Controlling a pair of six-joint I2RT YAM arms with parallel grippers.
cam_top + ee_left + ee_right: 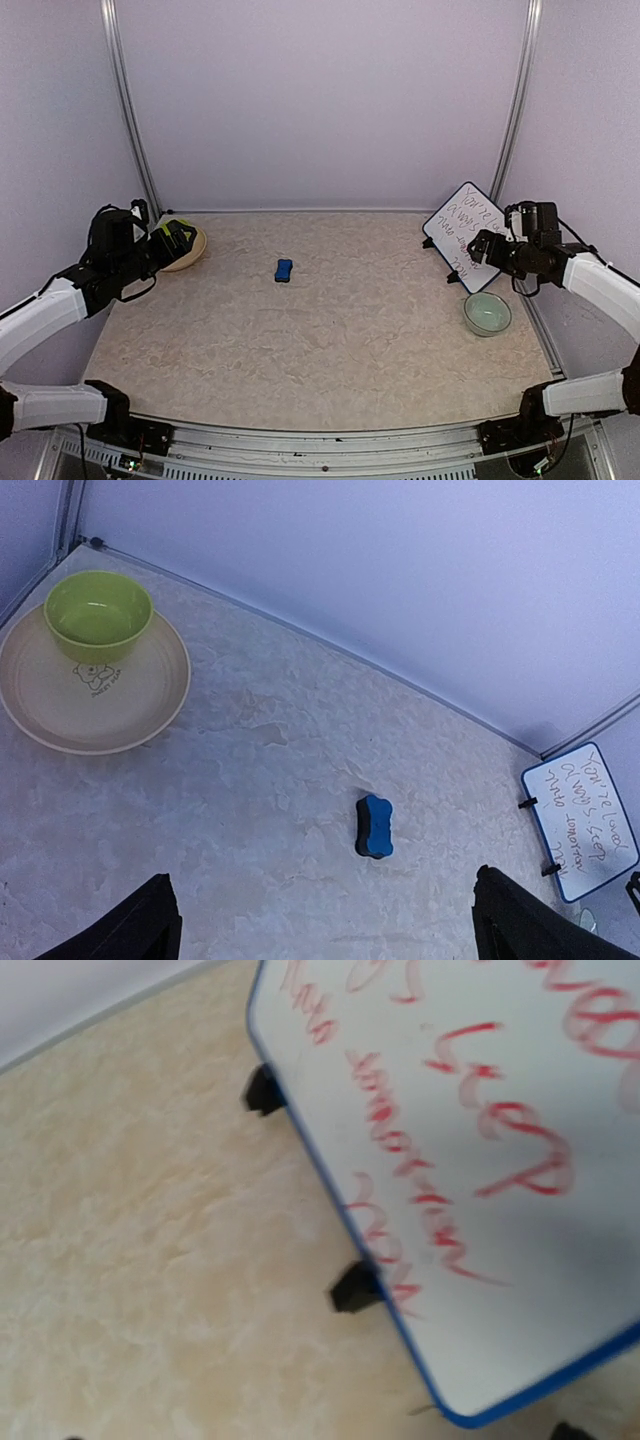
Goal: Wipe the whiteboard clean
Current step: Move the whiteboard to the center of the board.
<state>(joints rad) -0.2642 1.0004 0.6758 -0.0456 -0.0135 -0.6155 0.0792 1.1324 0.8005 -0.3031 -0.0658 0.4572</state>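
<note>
The whiteboard point(462, 225) stands tilted on black legs at the table's far right, with handwriting on it. In the right wrist view the whiteboard point(480, 1160) fills the upper right, red marker text across it, blue frame and two black legs along its lower-left edge. My right gripper point(483, 245) hovers open just in front of the board's lower part, holding nothing. A small blue eraser block point(284, 270) lies mid-table, also visible as the block point(374, 827) ahead of my left gripper point(322, 905). That left gripper point(180, 240) is open and empty at the far left.
A beige plate point(60, 720) holding a green bowl point(98, 615) sits at the far left, beside the left gripper. A pale green bowl point(487, 313) stands on the right, near the board. Purple walls enclose the table on three sides.
</note>
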